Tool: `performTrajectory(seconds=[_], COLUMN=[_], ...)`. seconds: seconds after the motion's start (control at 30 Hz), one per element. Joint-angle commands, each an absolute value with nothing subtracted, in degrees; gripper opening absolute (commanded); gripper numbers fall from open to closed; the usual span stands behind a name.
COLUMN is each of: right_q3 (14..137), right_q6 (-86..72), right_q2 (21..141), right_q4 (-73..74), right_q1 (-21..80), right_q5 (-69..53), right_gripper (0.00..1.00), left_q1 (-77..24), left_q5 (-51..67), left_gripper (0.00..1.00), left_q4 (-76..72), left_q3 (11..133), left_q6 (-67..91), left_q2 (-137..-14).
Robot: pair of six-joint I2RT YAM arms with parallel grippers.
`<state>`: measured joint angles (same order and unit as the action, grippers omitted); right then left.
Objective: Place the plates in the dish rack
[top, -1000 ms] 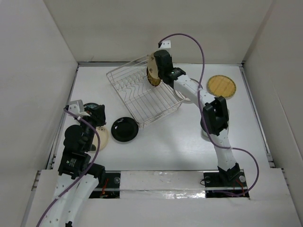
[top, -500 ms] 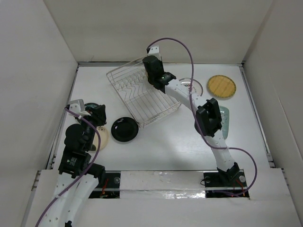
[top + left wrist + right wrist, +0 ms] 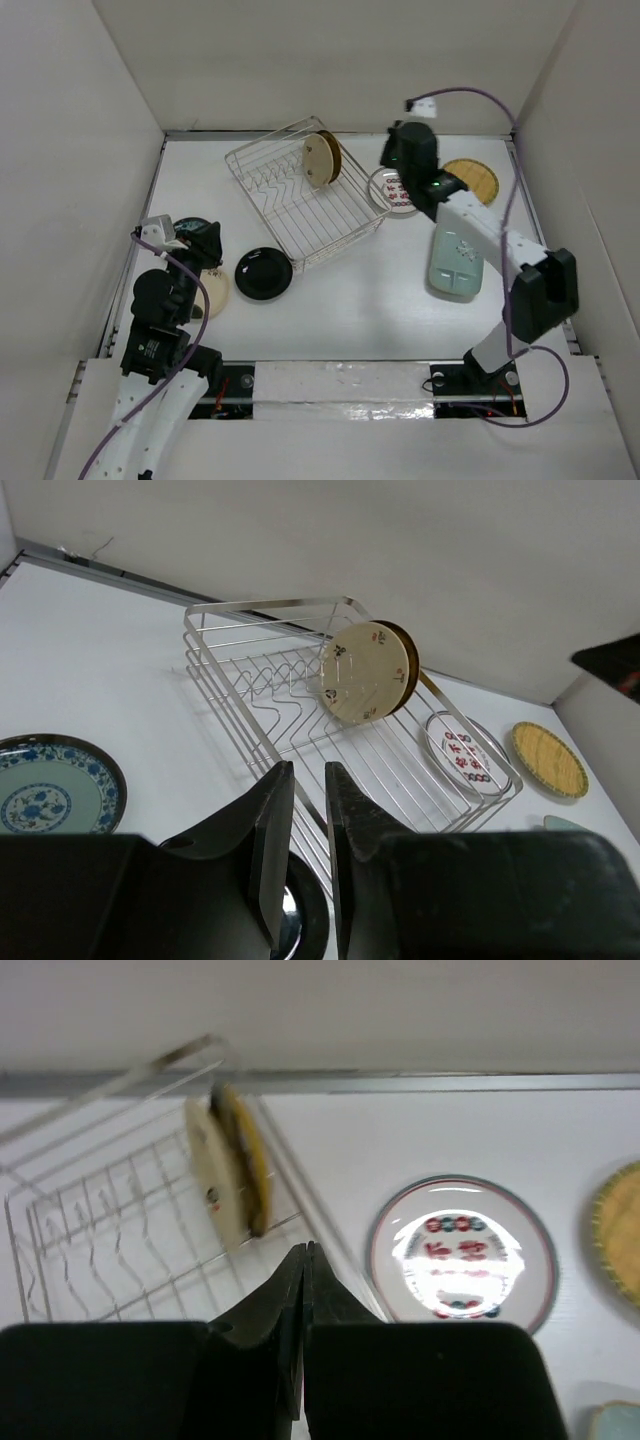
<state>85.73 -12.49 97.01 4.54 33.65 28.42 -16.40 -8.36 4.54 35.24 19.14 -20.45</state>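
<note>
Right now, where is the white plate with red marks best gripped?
Likely the rim of the white plate, on its side away from the dish rack, from above: it lies flat, its other side close to the rack wires.

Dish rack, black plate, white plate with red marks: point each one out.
dish rack [image 3: 300, 212]: top external view, on its bare wire floor.
black plate [image 3: 264, 273]: top external view, on its centre.
white plate with red marks [image 3: 458, 1252]: right wrist view, on its centre.

The dish rack is shiny metal wire, the black plate glossy, the table matt white
</note>
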Motion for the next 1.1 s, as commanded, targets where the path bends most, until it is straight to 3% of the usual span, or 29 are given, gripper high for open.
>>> performTrajectory(seconds=[0.0,0.03,0.13,0.17,0.23,0.5,0.73,0.83,0.97,1.07], right_q3=[74.14,71.74,65.49,64.61,63.03,65.04,64.77,65.92,65.05,63.11], right_q6=[-25.71,-27.4,-30.84,-31.28,-32.95,-38.13,-42.63,-43.59,-46.31,-46.67], right_q2=[91.15,89.58,89.56,90.87,93.15,107.64,111.79,112.76,113.03,110.49], right_q4=[-3.78,-4.48,-5.1,-5.62,-6.59,-12.03,-14.94,-14.24,-16.6,-17.67], right_q1=[19.91,17.78,11.89,10.65,6.97,2.64,0.97,0.44,-1.22,-1.23], right_q5=[15.6,13.38,10.72,10.55,7.4,-6.39,-7.64,-9.49,-11.25,-8.71], right_gripper=[0.0,0.0,0.25,0.39,0.46,0.49,0.51,0.46,0.0,0.0], left_q1=[-16.61,-16.61,-16.61,-16.61,-16.61,-16.61,-16.61,-16.61,-16.61,-16.61], left_q5=[-7.91,-7.65,-7.56,-7.65,-7.47,-7.73,-8.61,-8.88,-9.4,-9.49], left_gripper=[0.17,0.17,0.17,0.17,0.17,0.17,0.17,0.18,0.17,0.17], left_q4=[2.11,2.11,2.2,2.11,2.2,2.29,2.55,2.46,2.64,2.64], left_q3=[34.98,34.98,34.89,34.89,34.98,34.89,35.07,35.24,35.33,35.33], left_q6=[18.63,18.72,18.72,18.72,18.81,18.72,18.46,18.46,18.37,18.37], left_q2=[-19.16,-19.07,-18.55,-18.37,-18.28,-18.63,-19.42,-19.6,-19.69,-19.95])
